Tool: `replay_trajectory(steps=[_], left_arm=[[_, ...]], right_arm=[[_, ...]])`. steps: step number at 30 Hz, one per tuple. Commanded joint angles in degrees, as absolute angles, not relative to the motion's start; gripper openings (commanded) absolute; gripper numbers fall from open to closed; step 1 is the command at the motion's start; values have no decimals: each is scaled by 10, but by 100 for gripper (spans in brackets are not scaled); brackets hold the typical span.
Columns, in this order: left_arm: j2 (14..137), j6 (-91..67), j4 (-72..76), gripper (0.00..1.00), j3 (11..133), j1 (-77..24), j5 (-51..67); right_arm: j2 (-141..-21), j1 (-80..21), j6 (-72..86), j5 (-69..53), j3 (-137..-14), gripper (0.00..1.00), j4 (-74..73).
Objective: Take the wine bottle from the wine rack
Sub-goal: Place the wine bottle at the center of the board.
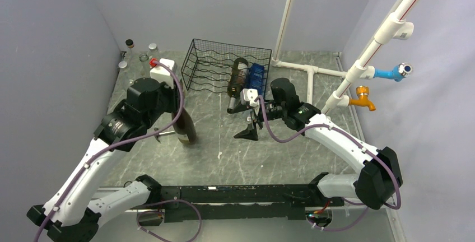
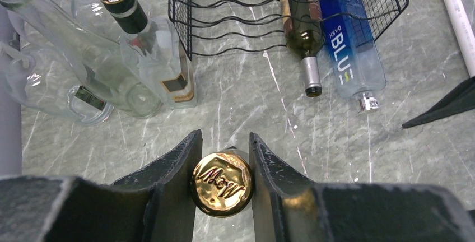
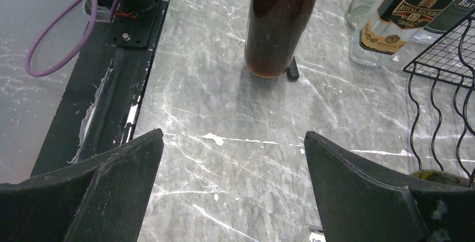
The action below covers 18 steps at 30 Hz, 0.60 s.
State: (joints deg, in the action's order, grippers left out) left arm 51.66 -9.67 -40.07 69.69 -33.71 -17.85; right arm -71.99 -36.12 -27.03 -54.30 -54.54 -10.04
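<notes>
A dark brown wine bottle (image 1: 186, 127) is held up just above the table, left of and in front of the wine rack (image 1: 213, 65). My left gripper (image 1: 178, 93) is shut on its neck just under the gold cap (image 2: 222, 183), from the side. The bottle's base (image 3: 280, 18) hangs just above the table. In the black wire rack (image 2: 224, 29) a green wine bottle (image 2: 302, 23) and a blue bottle (image 2: 347, 46) lie side by side at the right end, necks pointing out. My right gripper (image 1: 246, 120) is open in front of those necks, with nothing between its fingers (image 3: 129, 175).
Several clear glass bottles (image 1: 137, 57) stand at the back left, close to the rack's left end. White pipes with a blue and an orange tap (image 1: 364, 93) run along the right side. A black rail (image 1: 235, 194) lies along the near edge.
</notes>
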Motion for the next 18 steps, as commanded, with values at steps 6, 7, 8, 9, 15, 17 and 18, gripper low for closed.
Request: replay_trajectory(steps=[6,7,8,9,15,17,18], left_arm=[[528,-66,-217,0,801,-255,-140],[531,-65,-214,0,803,-247,-137],[535,-64,-212,0,806,-237,-133],[539,-63,-209,0,807,-228,-130],[553,-70,-183,0,800,-165,-104],[557,-71,-172,0,796,-145,-101],[559,-72,-167,0,794,-133,-97]], right_arm=[[-719,-358,-282,-552,-542,100,-82],[-719,-358,-282,-552,-542,100,-83],[-719,-358,-283,-552,-542,100,-83],[-720,-358,-283,-552,-542,100,-84],[-722,-357,-285,-551,-542,100,-84],[-723,-357,-285,-552,-542,100,-85],[-723,-357,-285,-552,-542,100,-85]])
